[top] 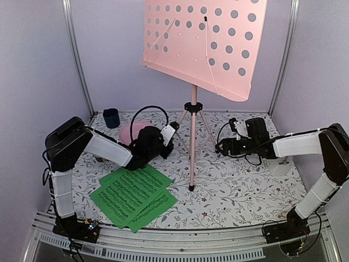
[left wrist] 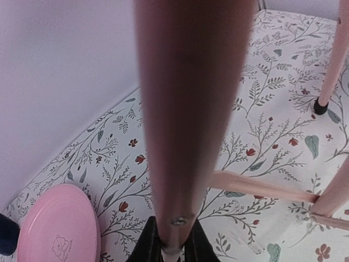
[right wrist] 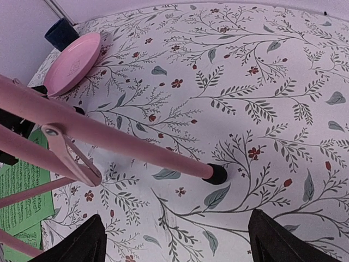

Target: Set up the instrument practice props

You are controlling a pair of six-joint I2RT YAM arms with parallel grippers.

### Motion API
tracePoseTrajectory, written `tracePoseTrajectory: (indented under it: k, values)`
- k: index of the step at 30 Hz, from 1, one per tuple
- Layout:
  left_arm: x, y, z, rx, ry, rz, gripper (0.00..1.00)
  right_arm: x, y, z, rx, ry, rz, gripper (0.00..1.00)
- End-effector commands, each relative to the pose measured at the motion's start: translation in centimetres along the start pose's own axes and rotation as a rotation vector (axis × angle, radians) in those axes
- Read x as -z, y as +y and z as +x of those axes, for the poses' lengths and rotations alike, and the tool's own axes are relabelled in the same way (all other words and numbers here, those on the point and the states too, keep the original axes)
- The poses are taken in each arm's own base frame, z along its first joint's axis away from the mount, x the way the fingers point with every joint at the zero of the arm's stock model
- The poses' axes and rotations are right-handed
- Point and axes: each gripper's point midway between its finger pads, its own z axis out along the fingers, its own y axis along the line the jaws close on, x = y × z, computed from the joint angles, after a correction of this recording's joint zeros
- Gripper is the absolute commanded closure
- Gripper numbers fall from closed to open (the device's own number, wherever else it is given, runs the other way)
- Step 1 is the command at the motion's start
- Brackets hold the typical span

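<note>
The pink music stand stands at the table's centre on its tripod, with its perforated desk empty. My left gripper is at the tripod's left leg. In the left wrist view the gripper is shut on that leg. My right gripper is beside the right leg. In the right wrist view the gripper is wide open, and the leg's black foot rests just ahead of it. Green sheet-music pages lie flat at front left. I cannot make out the metronome.
A pink plate lies behind my left arm and shows in the left wrist view. A dark blue cup stands at the back left corner. A small white shape sits under my right forearm. Walls enclose the table on three sides.
</note>
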Motion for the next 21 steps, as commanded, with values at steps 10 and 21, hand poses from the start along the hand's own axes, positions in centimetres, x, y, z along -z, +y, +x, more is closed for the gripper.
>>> tracePoseTrajectory:
  k: [10,21]
  values:
    - [1.6,-1.0,0.5,0.085,0.015,-0.019,1.0,-5.1,-1.3,-3.8,0.049,-0.078,0.029,0.09]
    - [1.5,-3.1,0.3,0.094,0.04,-0.014,1.0,-5.7,-5.4,-7.4,0.035,-0.139,0.082,0.09]
